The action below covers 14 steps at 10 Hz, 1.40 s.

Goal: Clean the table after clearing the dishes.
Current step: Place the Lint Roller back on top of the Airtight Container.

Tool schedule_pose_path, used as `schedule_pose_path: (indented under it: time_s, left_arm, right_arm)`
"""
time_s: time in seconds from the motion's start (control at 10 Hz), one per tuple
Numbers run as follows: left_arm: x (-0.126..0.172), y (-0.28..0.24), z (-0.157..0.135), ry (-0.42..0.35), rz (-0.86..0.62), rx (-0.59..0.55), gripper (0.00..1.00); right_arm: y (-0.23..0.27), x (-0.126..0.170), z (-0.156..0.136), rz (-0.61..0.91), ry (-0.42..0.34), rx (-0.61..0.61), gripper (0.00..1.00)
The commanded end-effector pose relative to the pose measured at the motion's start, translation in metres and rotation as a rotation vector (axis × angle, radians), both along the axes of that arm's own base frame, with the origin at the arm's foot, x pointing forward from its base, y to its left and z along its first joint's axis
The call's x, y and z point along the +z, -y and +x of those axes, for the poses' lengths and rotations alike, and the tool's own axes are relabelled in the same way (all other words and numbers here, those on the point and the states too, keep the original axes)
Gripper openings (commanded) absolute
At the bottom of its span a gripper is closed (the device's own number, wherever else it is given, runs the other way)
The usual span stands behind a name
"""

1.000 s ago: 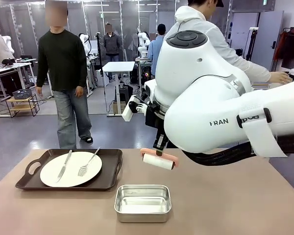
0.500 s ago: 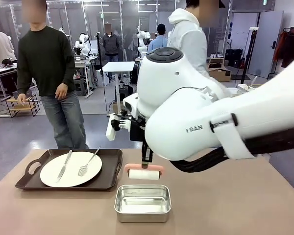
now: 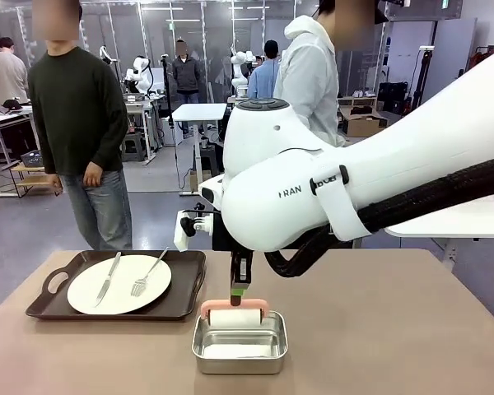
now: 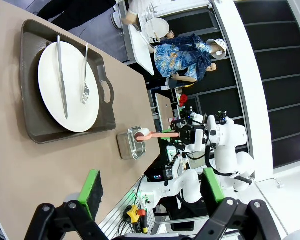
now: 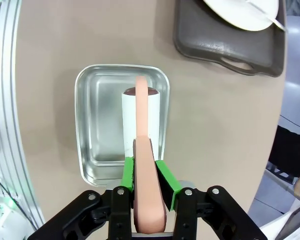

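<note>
The right fingers clench the pink-handled roller, whose roll hangs just beyond them over the steel pan. The left fingers stand released, with the plate on its tray farther ahead on the table.

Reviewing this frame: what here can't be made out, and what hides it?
1. Whether the roller touches the floor of the steel pan: in the front view the roll itself hides the roller's underside, and the right wrist view looks straight down.
2. The tray and plate: right wrist view, cut off by the top edge.
3. The right gripper and its hold on the roller: left wrist view, too small and far.
</note>
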<state>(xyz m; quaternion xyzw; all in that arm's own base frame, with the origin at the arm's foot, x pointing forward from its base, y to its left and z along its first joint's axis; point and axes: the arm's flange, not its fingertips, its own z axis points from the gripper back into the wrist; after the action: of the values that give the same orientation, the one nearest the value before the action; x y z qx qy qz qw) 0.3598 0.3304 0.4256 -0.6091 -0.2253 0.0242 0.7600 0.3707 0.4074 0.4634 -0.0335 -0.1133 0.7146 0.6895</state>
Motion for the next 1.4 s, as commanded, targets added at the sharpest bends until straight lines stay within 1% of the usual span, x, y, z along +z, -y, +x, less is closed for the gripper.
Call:
schedule_pose_path:
  time_s: [0.0, 0.2, 0.6, 0.9, 1.0, 1.2, 1.3]
  left_arm:
    - [0.000, -0.001, -0.002, 0.007, 0.001, 0.004, 1.00]
    - [0.000, -0.001, -0.002, 0.007, 0.001, 0.004, 1.00]
    - [0.000, -0.001, -0.002, 0.007, 0.001, 0.004, 1.00]
    - [0.000, -0.001, -0.002, 0.007, 0.001, 0.004, 1.00]
    - [0.000, -0.001, -0.002, 0.007, 0.001, 0.004, 1.00]
    - [0.000, -0.001, -0.002, 0.007, 0.001, 0.004, 1.00]
    - [0.000, -0.001, -0.002, 0.007, 0.001, 0.004, 1.00]
  right_arm:
    - [-0.004, 0.003, 0.006, -0.037, -0.044, 0.017, 0.23]
    - [-0.015, -0.012, 0.025, -0.062, -0.099, -0.023, 0.23]
    - [-0.021, -0.037, 0.065, -0.064, -0.187, -0.008, 0.23]
    - [-0.019, -0.048, 0.088, -0.059, -0.268, 0.032, 0.23]
    - [-0.019, -0.053, 0.094, -0.050, -0.285, 0.025, 0.23]
    - [-0.018, -0.060, 0.100, -0.059, -0.286, 0.022, 0.23]
    - [-0.016, -0.061, 0.100, -0.033, -0.281, 0.037, 0.23]
